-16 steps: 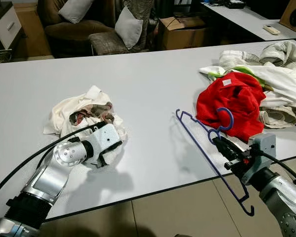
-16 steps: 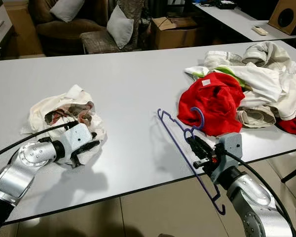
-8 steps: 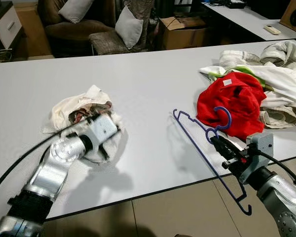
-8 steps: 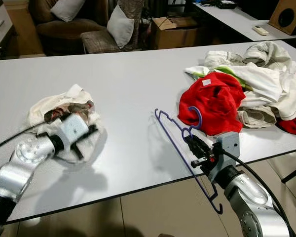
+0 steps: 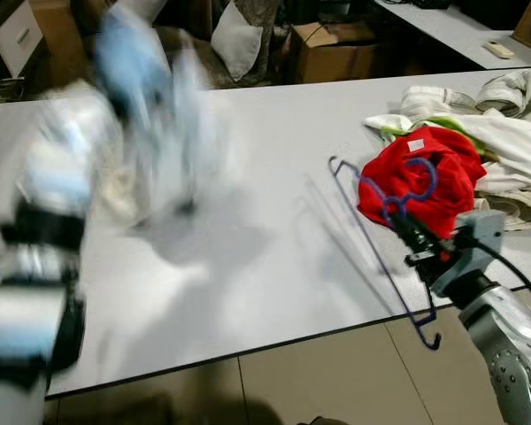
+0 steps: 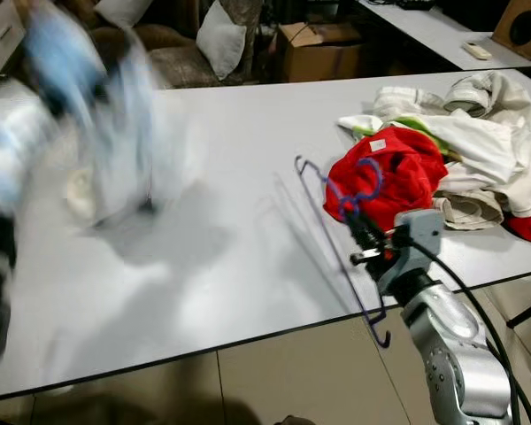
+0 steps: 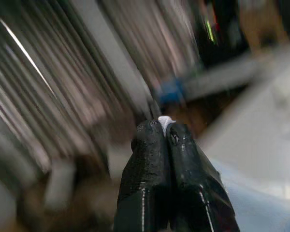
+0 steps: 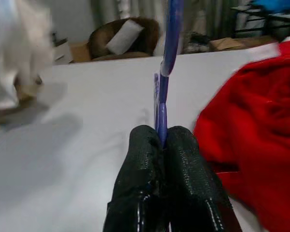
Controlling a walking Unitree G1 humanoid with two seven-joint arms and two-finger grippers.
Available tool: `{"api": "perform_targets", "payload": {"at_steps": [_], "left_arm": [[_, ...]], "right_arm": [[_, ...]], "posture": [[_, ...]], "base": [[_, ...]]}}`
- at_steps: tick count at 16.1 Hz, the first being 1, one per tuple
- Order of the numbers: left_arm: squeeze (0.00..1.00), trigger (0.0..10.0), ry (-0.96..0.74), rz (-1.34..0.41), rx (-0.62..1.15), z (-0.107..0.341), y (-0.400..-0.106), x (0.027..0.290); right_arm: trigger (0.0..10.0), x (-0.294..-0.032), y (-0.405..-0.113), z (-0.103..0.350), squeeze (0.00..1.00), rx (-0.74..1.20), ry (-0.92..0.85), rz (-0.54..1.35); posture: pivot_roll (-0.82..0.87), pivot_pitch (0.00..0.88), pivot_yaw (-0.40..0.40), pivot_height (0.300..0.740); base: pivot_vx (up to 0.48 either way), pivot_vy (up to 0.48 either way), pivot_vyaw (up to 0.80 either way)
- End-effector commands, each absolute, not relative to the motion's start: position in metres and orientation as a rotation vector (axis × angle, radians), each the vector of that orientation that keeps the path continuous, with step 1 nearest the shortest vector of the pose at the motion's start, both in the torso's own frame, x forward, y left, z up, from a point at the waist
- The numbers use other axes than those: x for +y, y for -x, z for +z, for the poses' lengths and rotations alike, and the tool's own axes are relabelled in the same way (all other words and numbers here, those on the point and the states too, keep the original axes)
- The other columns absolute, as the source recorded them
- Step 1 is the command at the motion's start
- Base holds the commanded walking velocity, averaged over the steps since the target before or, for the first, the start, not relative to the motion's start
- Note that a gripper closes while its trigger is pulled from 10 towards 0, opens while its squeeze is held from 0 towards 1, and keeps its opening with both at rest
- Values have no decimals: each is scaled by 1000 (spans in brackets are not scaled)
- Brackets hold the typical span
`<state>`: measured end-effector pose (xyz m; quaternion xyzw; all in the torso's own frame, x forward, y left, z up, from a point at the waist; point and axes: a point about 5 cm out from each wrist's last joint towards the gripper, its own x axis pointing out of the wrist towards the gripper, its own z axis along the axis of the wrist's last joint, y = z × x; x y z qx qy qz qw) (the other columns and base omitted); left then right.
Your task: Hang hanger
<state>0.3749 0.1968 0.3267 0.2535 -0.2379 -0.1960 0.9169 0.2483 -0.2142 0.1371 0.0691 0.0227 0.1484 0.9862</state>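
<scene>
Left arm has swung up fast with the pale cloth, now a blur; right gripper lifted the hanger slightly.

Near: right gripper [image 5: 413,241] at the table [image 5: 265,248] edge, fingers pressed together on the blue hanger [image 5: 372,232], held tilted just above the table, hook clear of the red garment [image 5: 425,177]. Left gripper [image 7: 165,131] fingers pinched shut on a white scrap, likely the pale cloth [image 5: 146,106]. Farther: white clothes pile [image 5: 504,133], sofa cushions behind. Risk: hook may snag the red garment and drag it; the fast swing may shake the cloth loose.

L arm [image 5: 44,221] + its cloth [image 5: 150,97]: motion-blurred, details unreadable.
</scene>
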Motion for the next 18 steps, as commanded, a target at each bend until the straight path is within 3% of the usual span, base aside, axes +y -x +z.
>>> {"api": "perform_targets", "payload": {"at_steps": [1,3,5,7,9,10,12,13,15,17,18], "left_arm": [[0,0,-498,-434,-496,323,-374,195],[0,0,-548,-516,-390,293,-379,186],[0,0,-573,-640,-206,222,-371,172],[0,0,-570,-651,-167,204,-363,171],[0,0,-596,-637,-153,205,-363,178],[0,0,-566,-585,-234,226,-368,182],[0,0,-182,-445,-644,314,-365,191],[0,0,-78,-461,-726,334,-360,195],[0,0,-193,-525,-620,316,-364,191],[0,0,-341,-552,-412,268,-370,183],[0,0,-312,-557,-392,259,-369,180]], "right_arm": [[10000,-221,-248,143,0,9,-137,262],[10000,-221,-245,139,0,12,-139,251],[10000,-216,-242,134,0,31,-141,260],[10000,-214,-242,133,0,41,-131,273],[10000,-212,-245,132,0,45,-127,293],[10000,-211,-247,134,0,36,-123,297],[10000,-217,-251,144,0,-33,-149,250],[10000,-220,-251,146,0,-46,-154,231],[10000,-220,-250,144,0,-38,-147,230],[10000,-217,-248,141,0,-27,-137,236],[10000,-217,-248,141,0,-26,-139,235]], "posture": [[-131,0,-2,740],[-141,0,11,740],[-145,0,11,740],[-138,0,0,740],[-132,0,-7,740],[-127,0,-11,740],[-127,0,-10,740],[-128,0,-6,740],[-128,0,-6,740],[-136,0,0,740],[-134,0,-4,740]], "base": [[0,0,0],[0,0,0],[0,0,0],[0,0,0],[0,0,0],[0,0,0],[0,0,0],[0,0,0],[0,0,0],[0,0,0],[0,0,0]]}}
